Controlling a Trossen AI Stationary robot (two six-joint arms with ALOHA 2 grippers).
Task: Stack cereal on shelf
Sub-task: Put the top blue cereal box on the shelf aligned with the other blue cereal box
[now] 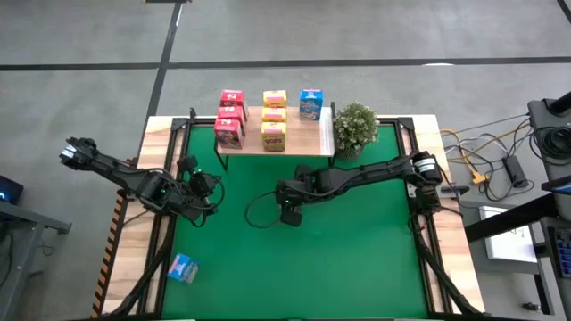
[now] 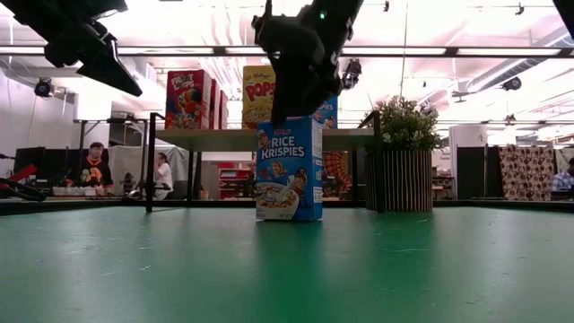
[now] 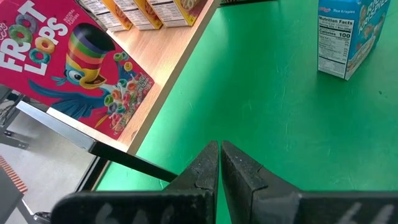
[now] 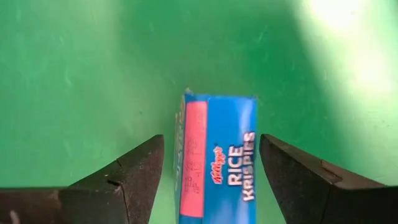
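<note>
The right gripper (image 4: 211, 162) hangs with its jaws spread wide on either side of a blue cereal box (image 4: 217, 162) standing upright mid-table, neither finger touching it. In the overhead view that gripper (image 1: 290, 211) sits at centre frame, hiding the box. The left gripper (image 3: 220, 163) is clenched on nothing, left of centre over the green table (image 1: 357, 259). At upper centre, the shelf (image 1: 308, 134) carries three pink boxes (image 1: 230, 119), three yellow boxes (image 1: 274, 120) and one blue box (image 1: 310, 104). A potted plant (image 1: 355, 127) crowds its right end. Another blue box (image 1: 183, 267) lies at lower left.
</note>
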